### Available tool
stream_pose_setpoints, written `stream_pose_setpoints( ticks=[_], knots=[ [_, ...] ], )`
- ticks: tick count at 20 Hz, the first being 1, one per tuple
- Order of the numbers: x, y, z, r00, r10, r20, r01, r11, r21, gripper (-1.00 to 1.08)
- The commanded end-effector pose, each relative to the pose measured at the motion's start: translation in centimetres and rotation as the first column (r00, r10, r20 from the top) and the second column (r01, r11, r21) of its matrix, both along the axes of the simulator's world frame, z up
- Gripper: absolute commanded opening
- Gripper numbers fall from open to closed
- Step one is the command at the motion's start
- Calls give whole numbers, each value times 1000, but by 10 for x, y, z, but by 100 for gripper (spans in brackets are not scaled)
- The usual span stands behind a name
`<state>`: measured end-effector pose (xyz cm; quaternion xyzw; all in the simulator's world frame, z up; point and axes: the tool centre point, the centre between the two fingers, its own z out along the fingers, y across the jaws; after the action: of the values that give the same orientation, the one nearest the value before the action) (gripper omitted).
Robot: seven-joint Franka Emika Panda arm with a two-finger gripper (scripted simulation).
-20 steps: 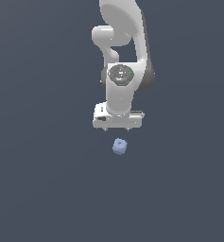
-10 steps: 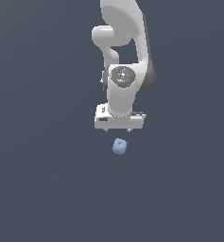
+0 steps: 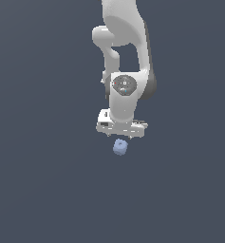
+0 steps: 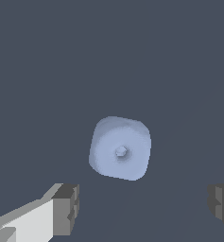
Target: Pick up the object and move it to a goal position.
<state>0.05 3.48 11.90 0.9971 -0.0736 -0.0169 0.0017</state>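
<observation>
The object point(image 3: 119, 147) is a small pale blue, rounded-cubic lump lying on the dark grey floor. In the wrist view the object point(image 4: 120, 148) shows a small knob at the centre of the face turned toward the camera. My white gripper point(image 3: 121, 134) hangs just above it, pointing down. The wrist view has the gripper point(image 4: 144, 208) open, its two dark fingertips point(image 4: 67, 208) set wider apart than the lump. The lump sits a little off the line between them, and nothing is held.
The white arm point(image 3: 126, 52) rises straight up behind the gripper in the exterior view. Plain dark grey floor point(image 3: 47, 190) surrounds the lump, with no other objects or edges showing.
The gripper has come down closer to the object, mostly in the last half second. The object has not moved.
</observation>
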Motion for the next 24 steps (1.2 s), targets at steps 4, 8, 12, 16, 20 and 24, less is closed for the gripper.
stream_pose_setpoints(
  ticks=[4,8,12,16,20,24],
  knots=[
    [10,4,-16,994,-105,18,105,995,0,100],
    [14,6,-24,988,-155,28,155,988,0,100],
    [17,7,-29,983,-183,33,183,983,1,100],
    [17,8,-29,982,-184,33,184,983,1,100],
    [17,8,-35,982,-185,33,185,983,1,100],
    [16,7,-54,982,-187,33,187,982,1,100]
  ],
)
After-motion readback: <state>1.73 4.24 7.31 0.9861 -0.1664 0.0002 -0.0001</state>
